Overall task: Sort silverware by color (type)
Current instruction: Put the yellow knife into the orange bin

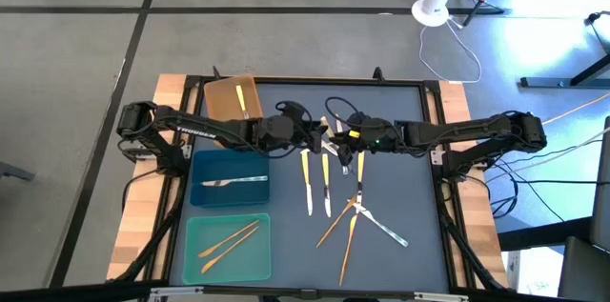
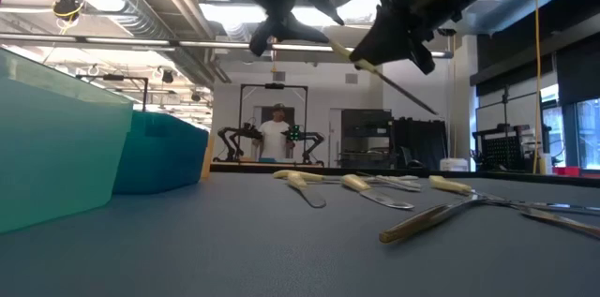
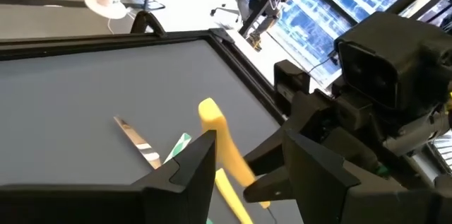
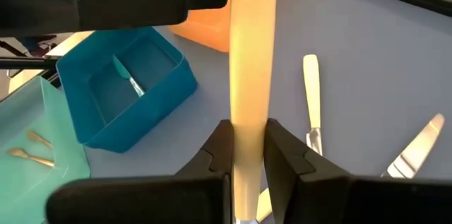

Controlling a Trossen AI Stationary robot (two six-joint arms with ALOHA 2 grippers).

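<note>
Right claw point(image 4: 247, 155) gripping yellow-handled utensil point(image 4: 250, 75), left claw point(image 3: 247, 164) open alongside

We cannot tell fork, knife or spoon among the far silverware point(image 2: 375, 189) low in the low view (too small and blurred), and the yellow handle point(image 4: 251, 75) runs off the right wrist view's top and bottom edges.

Three trays sit left of the loose silverware: a brown tray point(image 1: 232, 98) holding one yellow-handled utensil point(image 1: 240, 100), a blue tray point(image 1: 229, 178) holding one silver piece point(image 1: 233, 181), and a teal tray point(image 1: 227, 247) holding two orange-gold pieces point(image 1: 229, 243). Right of the blue tray lie roughly seven loose utensils point(image 1: 355, 209), though overlaps blur the count.
</note>
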